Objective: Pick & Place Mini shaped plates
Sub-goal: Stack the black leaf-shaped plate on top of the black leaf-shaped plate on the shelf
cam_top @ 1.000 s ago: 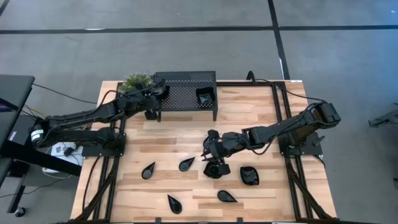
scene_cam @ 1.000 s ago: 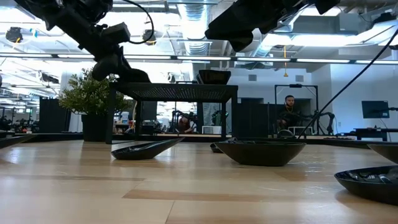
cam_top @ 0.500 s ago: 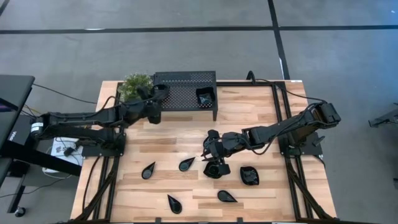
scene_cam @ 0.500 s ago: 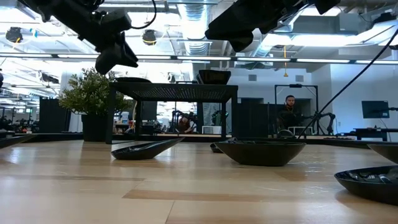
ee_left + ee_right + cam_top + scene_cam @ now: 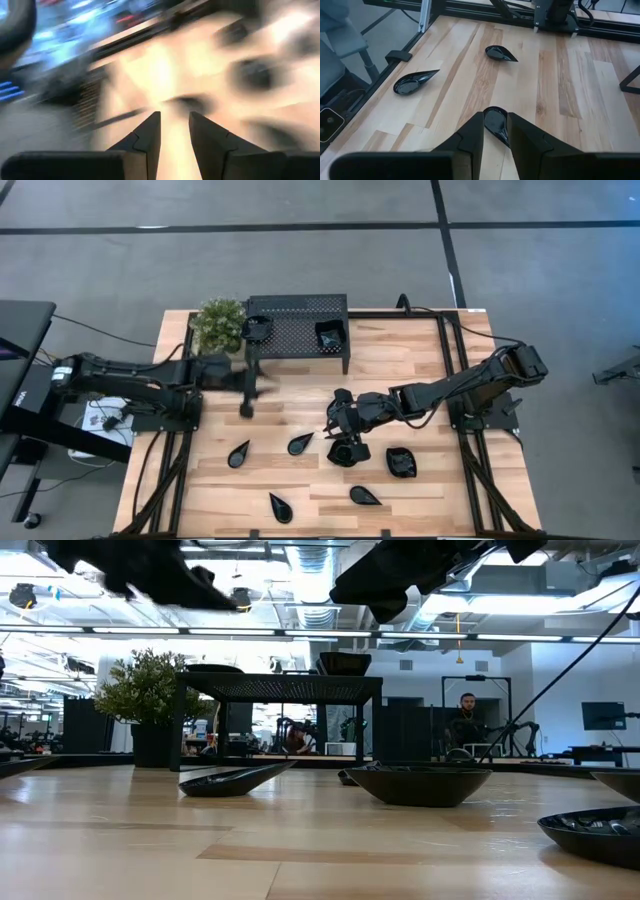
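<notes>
Several glossy black mini plates lie flat on the wooden table: teardrop ones (image 5: 238, 454) (image 5: 300, 444) (image 5: 280, 507) (image 5: 365, 495) and squarish ones (image 5: 347, 452) (image 5: 401, 462). Two more rest on top of the black rack (image 5: 297, 330), one at its left end (image 5: 258, 328) and one at its right end (image 5: 328, 335). My left gripper (image 5: 246, 402) is blurred in front of the rack's left leg, its fingers (image 5: 150, 135) a narrow gap apart and empty. My right gripper (image 5: 338, 436) hangs above the table, fingers a narrow gap apart and empty. A teardrop plate (image 5: 495, 122) shows beyond them.
A green potted plant (image 5: 218, 323) stands at the rack's left. Dark frame rails (image 5: 447, 370) run along both sides of the table. Bare wood lies between the rack and the plates (image 5: 300, 395). A person (image 5: 463, 720) sits in the room far behind.
My left gripper has risen off the plate at the rack's left end and swung away toward the table's near edge, now blurred in front of the rack. That plate stays on the rack top.
</notes>
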You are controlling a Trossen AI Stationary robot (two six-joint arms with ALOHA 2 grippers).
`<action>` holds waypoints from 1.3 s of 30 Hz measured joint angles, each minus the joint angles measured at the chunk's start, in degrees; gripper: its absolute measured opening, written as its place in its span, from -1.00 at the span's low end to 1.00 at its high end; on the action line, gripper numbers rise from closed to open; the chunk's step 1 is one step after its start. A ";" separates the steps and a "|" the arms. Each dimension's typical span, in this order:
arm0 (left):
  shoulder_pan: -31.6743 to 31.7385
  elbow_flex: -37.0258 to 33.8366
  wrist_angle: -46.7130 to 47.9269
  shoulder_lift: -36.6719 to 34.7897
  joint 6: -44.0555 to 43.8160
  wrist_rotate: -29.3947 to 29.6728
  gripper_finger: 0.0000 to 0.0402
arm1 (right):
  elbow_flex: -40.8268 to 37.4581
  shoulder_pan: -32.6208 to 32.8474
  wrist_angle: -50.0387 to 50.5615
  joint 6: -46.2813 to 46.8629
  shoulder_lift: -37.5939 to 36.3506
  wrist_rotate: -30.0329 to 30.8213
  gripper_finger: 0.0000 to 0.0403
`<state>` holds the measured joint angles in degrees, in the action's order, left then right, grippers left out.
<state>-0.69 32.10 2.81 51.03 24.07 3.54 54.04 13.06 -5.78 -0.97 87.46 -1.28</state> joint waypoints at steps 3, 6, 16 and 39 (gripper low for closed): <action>-6.60 0.00 -0.33 0.02 -7.07 -3.38 -0.51 | 0.00 0.02 0.04 0.00 0.00 0.01 -0.60; -12.75 0.00 -0.52 0.32 -12.77 -3.14 -0.52 | 0.00 0.02 0.07 0.35 0.00 0.00 -0.60; -22.99 0.00 -5.87 9.18 -16.38 -0.71 -0.52 | 0.00 5.39 6.90 5.71 0.12 -5.95 -0.60; -19.75 -0.02 -18.67 17.68 -15.36 2.61 -0.52 | 0.00 13.83 20.48 4.04 10.99 6.09 -0.59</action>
<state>-20.45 32.08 -15.86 68.71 8.71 6.15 54.04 26.88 14.70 3.07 98.45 4.82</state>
